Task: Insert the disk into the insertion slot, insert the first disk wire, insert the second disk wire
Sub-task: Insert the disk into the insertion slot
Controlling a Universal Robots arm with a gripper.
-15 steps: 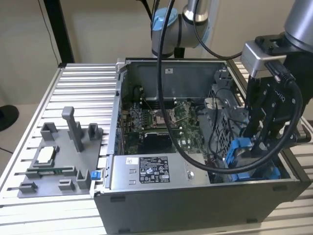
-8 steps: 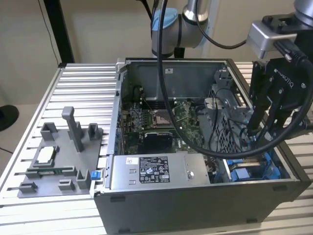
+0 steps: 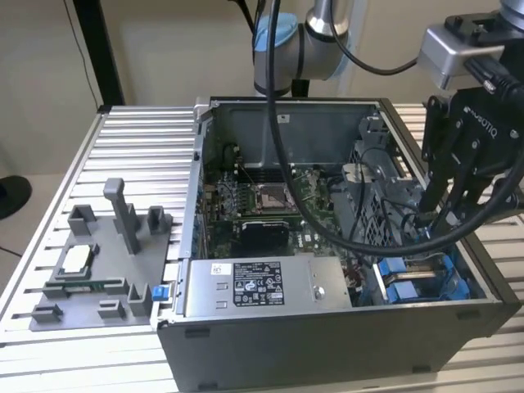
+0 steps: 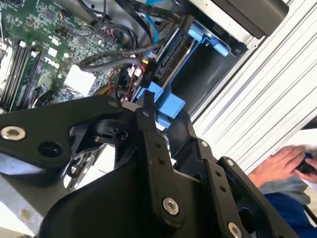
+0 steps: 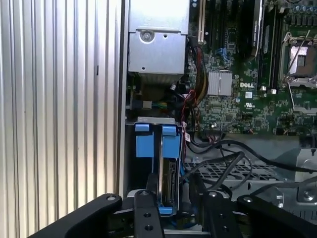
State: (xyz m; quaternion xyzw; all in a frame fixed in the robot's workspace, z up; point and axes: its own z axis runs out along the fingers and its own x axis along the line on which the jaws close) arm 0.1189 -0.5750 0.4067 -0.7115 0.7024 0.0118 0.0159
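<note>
Looking down past the gripper [image 5: 173,194] in the first wrist view, I see it set right over the near end of the disk [image 5: 169,173], though I can't tell whether it is clamped on that end or merely poised about it. The disk stands on edge in its blue carrier, down in the slot [image 3: 405,282] at the corner of the case [image 3: 327,344] on the exterior view's right, so it lies directly ahead of the tool. Its long axis looks to run straight away from the gripper, alongside the case wall, pointing toward the silver box [image 5: 158,49], with the board [image 5: 237,99] off to one side.
</note>
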